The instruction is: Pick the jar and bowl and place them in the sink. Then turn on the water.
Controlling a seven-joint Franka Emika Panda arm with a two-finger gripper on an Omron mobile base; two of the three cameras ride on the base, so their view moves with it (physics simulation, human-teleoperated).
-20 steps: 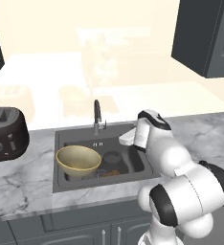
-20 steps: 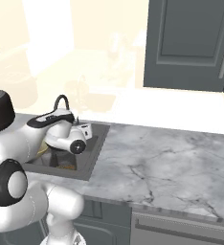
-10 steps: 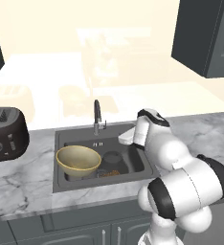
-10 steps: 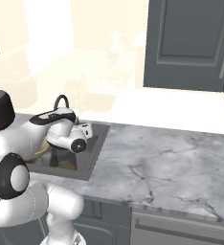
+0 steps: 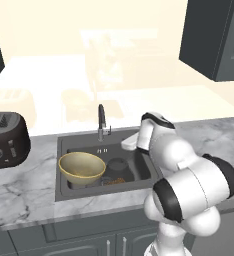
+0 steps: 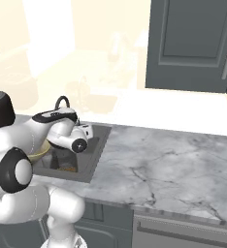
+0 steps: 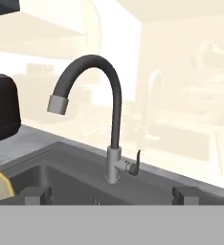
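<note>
a: where are the bowl (image 5: 82, 166) and the jar (image 5: 117, 170)?
b: both down in the sink (image 5: 69, 144), mid frame, bowl left of jar.
a: what's nearby?
b: a black toaster (image 5: 6, 140) at the left edge. the tap (image 7: 106, 111) stands right ahead of the gripper (image 7: 111, 194).
a: is the gripper holding something?
b: no, its fingers (image 7: 35, 194) are spread wide with nothing in them.

Open air before tap (image 7: 111, 129), bowl (image 5: 82, 167) probably crowding sink (image 5: 144, 172) left

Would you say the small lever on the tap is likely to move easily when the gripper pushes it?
Probably: the lever is a short, thin tab jutting from the tap base, so a light nudge should swing it. It looks smooth, so an open gripper might slip off.
</note>
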